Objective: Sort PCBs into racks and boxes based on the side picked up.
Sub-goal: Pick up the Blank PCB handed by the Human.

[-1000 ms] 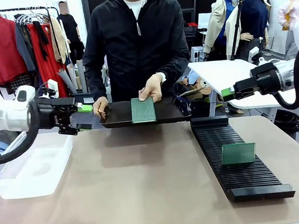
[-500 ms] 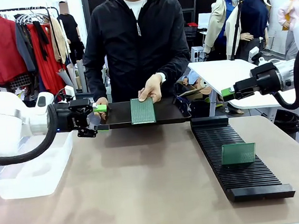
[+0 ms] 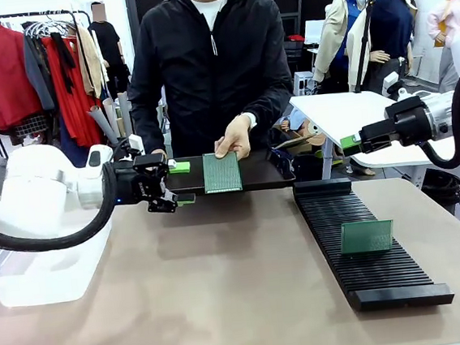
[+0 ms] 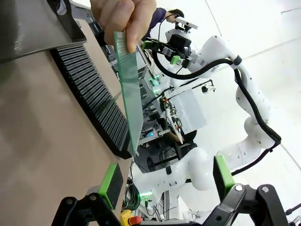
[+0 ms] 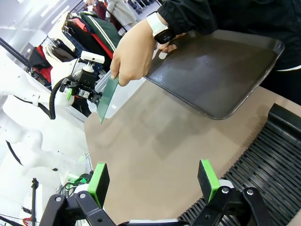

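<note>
A person's hand [image 3: 233, 135] holds a green PCB [image 3: 221, 172] upright by its top edge over the dark tray [image 3: 259, 174]. My left gripper [image 3: 182, 183] is open just left of that board, level with it and not touching it. In the left wrist view the PCB [image 4: 131, 94] shows edge-on ahead of the open left gripper [image 4: 167, 179]. A second PCB [image 3: 367, 237] stands in the long black rack [image 3: 361, 262] on the right. The clear box [image 3: 51, 263] sits at the left edge. My right gripper [image 3: 349, 141] hovers open at the far right, above and behind the rack.
The person stands at the far side and holds the tray at the table's far edge. In the right wrist view, between open fingers [image 5: 99, 181], I see the tray [image 5: 211, 70], the held PCB [image 5: 107, 99] and the rack [image 5: 263, 160]. A white side table [image 3: 346, 112] stands behind the right arm.
My left arm has swung right, from over the box to beside the held PCB, its gripper staying open. The right arm has not moved.
</note>
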`<state>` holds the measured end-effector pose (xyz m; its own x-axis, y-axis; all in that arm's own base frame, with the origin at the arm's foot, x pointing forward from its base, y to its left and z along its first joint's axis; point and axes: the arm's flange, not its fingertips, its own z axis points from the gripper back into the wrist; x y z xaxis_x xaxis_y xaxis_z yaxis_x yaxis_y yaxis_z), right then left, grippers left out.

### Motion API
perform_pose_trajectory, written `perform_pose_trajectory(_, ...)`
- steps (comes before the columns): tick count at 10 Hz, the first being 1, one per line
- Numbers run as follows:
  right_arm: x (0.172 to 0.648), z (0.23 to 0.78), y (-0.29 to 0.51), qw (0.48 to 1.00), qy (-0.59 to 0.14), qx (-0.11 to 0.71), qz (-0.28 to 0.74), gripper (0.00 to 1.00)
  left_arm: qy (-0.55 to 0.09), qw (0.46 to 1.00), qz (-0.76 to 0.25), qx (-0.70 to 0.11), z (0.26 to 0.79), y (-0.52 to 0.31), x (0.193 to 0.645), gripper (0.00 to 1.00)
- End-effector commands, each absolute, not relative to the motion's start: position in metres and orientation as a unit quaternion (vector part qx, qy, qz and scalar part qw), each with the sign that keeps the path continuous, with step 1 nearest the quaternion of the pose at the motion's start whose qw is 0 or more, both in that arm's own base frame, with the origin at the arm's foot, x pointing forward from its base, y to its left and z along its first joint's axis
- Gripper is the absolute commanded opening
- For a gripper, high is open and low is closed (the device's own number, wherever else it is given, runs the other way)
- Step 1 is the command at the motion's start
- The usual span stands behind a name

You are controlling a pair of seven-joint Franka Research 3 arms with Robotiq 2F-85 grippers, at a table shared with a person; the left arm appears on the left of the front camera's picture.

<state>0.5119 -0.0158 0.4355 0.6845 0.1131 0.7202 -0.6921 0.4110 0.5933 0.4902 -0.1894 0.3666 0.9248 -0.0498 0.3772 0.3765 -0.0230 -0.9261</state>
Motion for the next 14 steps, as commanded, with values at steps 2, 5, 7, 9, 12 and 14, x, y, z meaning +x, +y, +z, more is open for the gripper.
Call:
perform_pose_trajectory(2, 0.512, 0.436, -0.015, 0.779, -0.314, 0.477, 0.26, 1.0, -0.13, 0.672, -0.154, -0.712, 0.358, -0.207, 0.505, 1.0)
perform_pose_trajectory(5, 0.512, 0.436, -0.015, 0.779, -0.314, 0.477, 0.26, 1.0, -0.137, 0.667, -0.147, -0.717, 0.355, -0.229, 0.511, 1.0)
perform_pose_trajectory(7, 0.512, 0.436, -0.015, 0.779, -0.314, 0.477, 0.26, 1.0, -0.129, 0.658, -0.158, -0.724, 0.357, -0.239, 0.505, 1.0)
perform_pose_trajectory(9, 0.512, 0.436, -0.015, 0.779, -0.314, 0.477, 0.26, 1.0, -0.14, 0.66, -0.157, -0.721, 0.355, -0.244, 0.507, 1.0)
perform_pose_trajectory(12, 0.512, 0.436, -0.015, 0.779, -0.314, 0.477, 0.26, 1.0, -0.151, 0.664, -0.154, -0.716, 0.352, -0.247, 0.513, 0.96)
perform_pose_trajectory(14, 0.512, 0.436, -0.015, 0.779, -0.314, 0.477, 0.26, 1.0, -0.155, 0.667, -0.149, -0.713, 0.349, -0.249, 0.515, 0.78)
